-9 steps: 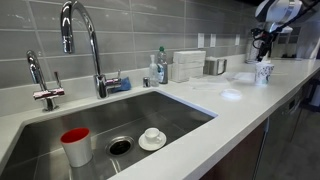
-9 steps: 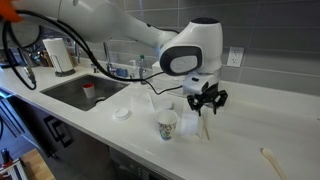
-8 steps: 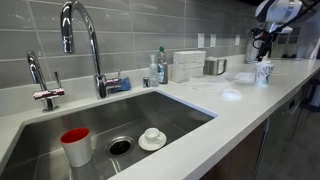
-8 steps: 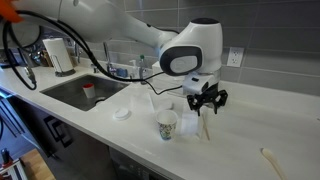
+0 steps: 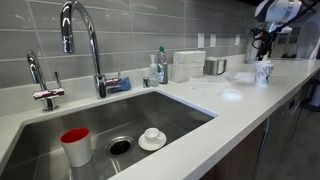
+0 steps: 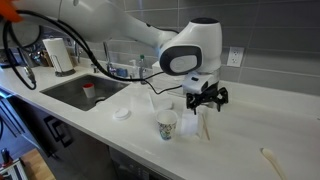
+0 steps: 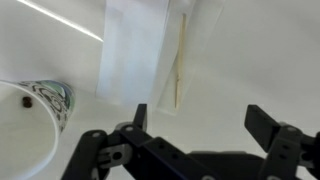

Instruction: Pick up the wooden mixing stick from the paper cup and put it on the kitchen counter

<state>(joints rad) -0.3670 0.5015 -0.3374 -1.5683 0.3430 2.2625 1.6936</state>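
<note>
The black two-fingered gripper (image 7: 197, 118) filled the bottom of the wrist view, its fingers spread apart. Above it, mid-frame, the thin pale wooden mixing stick (image 7: 179, 62) lay flat on the glossy white kitchen counter (image 7: 262, 50), seemingly along the edge of a pale translucent sheet (image 7: 135, 50). The small patterned white paper cup (image 7: 40, 100) was cut off at the left edge.

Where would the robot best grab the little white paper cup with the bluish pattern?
Probably the rim, from straight above. The small white paper cup with a bluish-grey pattern stands upright on the glossy white counter, mouth open, so one finger can go inside the wall and one outside.
</note>
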